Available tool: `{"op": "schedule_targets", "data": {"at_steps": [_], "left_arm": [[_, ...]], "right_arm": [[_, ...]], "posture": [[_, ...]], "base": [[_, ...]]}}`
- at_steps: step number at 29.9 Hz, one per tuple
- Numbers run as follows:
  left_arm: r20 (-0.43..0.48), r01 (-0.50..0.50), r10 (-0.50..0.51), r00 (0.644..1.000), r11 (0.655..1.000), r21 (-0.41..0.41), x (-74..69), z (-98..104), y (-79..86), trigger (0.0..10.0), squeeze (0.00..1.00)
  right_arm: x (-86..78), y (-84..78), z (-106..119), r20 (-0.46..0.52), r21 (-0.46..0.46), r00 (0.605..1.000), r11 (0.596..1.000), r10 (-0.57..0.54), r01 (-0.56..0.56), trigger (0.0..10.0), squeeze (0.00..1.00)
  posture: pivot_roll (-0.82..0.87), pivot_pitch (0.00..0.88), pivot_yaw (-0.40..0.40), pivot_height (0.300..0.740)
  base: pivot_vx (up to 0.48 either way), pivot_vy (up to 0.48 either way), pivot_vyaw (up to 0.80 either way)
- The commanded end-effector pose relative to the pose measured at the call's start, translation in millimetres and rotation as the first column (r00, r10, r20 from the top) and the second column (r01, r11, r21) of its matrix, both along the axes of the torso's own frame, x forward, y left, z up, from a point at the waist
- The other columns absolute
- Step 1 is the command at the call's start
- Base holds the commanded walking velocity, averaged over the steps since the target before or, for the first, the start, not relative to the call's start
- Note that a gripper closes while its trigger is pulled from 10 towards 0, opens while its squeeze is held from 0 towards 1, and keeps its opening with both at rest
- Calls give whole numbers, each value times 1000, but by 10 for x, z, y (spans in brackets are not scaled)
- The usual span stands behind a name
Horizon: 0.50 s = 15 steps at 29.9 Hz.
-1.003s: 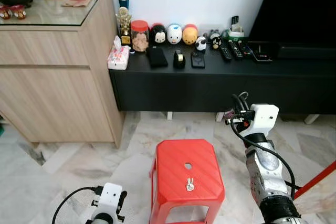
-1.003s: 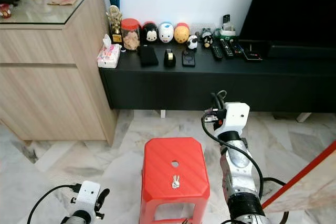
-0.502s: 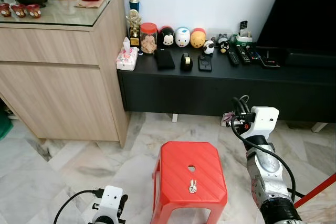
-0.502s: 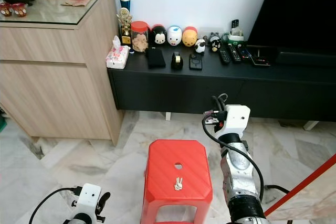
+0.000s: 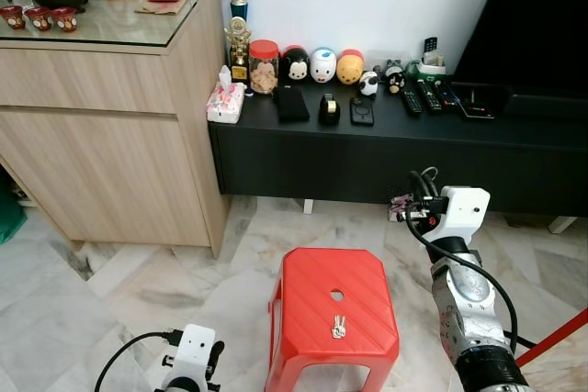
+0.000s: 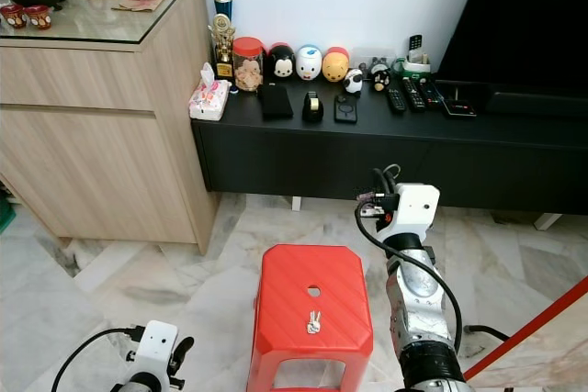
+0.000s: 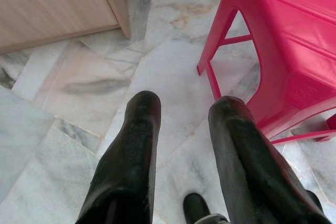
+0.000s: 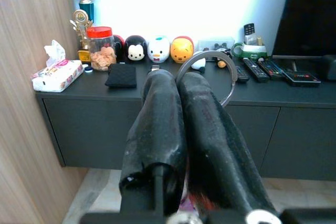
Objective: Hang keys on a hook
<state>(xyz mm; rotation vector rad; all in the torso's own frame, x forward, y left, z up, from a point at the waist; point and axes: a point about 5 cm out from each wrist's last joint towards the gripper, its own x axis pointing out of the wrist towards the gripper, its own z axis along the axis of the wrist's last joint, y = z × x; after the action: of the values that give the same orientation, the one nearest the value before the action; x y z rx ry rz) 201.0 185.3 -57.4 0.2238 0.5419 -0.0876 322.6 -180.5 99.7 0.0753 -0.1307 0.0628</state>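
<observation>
Beside the glossy red plastic stool (image 5: 336, 314), at its right, the silver right arm rises upright, its right gripper (image 8: 176, 85) pinched on a thin metal key ring (image 8: 207, 56). Low at the stool's left, the left gripper (image 7: 181, 111) hangs slightly parted over veined marble floor (image 7: 79, 85). A small silvery hook lies on the stool's ribbed seat.

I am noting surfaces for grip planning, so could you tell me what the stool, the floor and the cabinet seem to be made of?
Stool: probably moulded plastic, glossy red with ribbed lines. Floor: polished marble-like tile, veined with visible joints. Cabinet: wood-grain panels, perhaps laminate, with a reflective, glass-like top.
</observation>
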Motion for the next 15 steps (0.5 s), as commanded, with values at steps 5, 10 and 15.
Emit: {"op": "schedule_targets", "data": {"at_steps": [5,10,15], "left_arm": [[-17,6,-7,1000,1000,-6,-25,-22,-11,10000,0],[-14,10,-10,1000,1000,-7,-20,-17,-11,10000,0],[-8,7,-7,1000,1000,-10,-8,-9,-14,10000,0]], "right_arm": [[17,-39,36,8,17,1000,999,-28,28,10000,0],[23,-39,41,8,18,999,999,-31,31,10000,0],[31,-48,48,5,16,999,999,-33,33,10000,0]], "posture": [[-2,0,-71,740],[-5,0,-72,740],[-1,0,-78,740]], "base": [[-289,0,0],[-287,0,0],[-286,0,0]]}}
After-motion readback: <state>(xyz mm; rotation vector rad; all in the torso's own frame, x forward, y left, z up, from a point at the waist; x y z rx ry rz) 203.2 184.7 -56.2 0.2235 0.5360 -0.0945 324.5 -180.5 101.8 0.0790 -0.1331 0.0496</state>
